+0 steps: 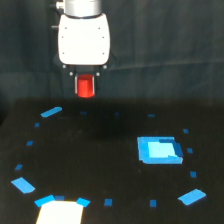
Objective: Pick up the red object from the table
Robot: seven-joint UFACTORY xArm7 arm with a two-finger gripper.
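Observation:
The red object [86, 85], a small short red-orange block, hangs between the fingers of my gripper [85, 86], just under the gripper's white body [83, 40]. It is held up in the air, well above the black table [100, 165], at the upper left of the exterior view. The gripper is shut on the block; thin dark fingers show on each side of it.
A larger blue rectangle [159, 150] lies on the table at the exterior view's right. Small blue tape marks ring the surface, with a blue strip [51, 112] below the gripper. A pale patch [60, 212] sits at the bottom left edge.

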